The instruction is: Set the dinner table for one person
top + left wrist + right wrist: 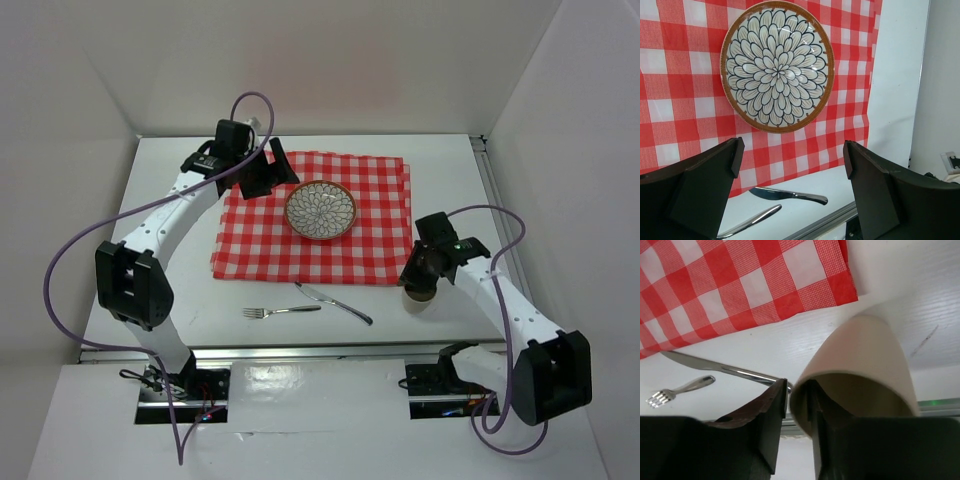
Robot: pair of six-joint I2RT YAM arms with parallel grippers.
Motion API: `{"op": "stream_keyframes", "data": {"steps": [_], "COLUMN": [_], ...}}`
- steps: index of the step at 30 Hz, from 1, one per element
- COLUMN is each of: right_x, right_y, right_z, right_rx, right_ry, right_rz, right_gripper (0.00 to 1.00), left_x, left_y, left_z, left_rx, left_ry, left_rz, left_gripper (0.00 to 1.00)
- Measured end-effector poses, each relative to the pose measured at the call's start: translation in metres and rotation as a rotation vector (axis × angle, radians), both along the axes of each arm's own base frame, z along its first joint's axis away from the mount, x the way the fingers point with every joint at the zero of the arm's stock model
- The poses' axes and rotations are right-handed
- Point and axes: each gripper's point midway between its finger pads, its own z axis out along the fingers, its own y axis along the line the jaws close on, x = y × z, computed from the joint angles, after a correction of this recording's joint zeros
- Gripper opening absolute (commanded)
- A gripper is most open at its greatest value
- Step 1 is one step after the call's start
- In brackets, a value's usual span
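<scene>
Large plain white matte dinner table (440,170) carries red-and-white checked cloth (370,200), with round flower-patterned, brown-rimmed plate (320,210) near cloth's middle. Steel fork (280,312) and steel knife (335,303) lie on bare table just before cloth's near edge. Over cloth's far left corner, left gripper (268,170) hovers, jaws spread wide, holding nothing. By cloth's near right corner, right gripper (799,395) pinches rim of beige cup (865,355): one finger inside, one outside.

cup (865,355): far rim hidden by right gripper (796,396) | fork (752,220): tines visible | cloth (670,75): wholly within frame
</scene>
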Motion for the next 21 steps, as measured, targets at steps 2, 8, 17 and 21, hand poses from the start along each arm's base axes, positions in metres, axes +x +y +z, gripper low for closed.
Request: {"op": "stream_keyframes", "data": {"steps": [2, 8, 17, 21], "right_x": [-0.001, 0.01, 0.087, 0.15], "right_y": [0.001, -0.006, -0.003, 0.011], "right_z": [-0.005, 0.021, 0.152, 0.171], "right_rx": [-0.017, -0.103, -0.194, -0.259], "right_ry": [0.018, -0.04, -0.302, -0.37], "right_rz": [-0.005, -0.069, -0.03, 0.043], "right_gripper": [0.12, 0.0, 0.0, 0.0], "left_x": [-0.001, -0.002, -0.005, -0.009], "left_y": [0.0, 0.001, 0.005, 0.01], "left_z": [-0.001, -0.002, -0.007, -0.007], "left_rx": [0.002, 0.003, 0.005, 0.006], "left_ry": [0.004, 0.01, 0.025, 0.028], "left_rz": [0.0, 0.0, 0.001, 0.009], "left_gripper": [1.0, 1.0, 0.99, 0.98]}}
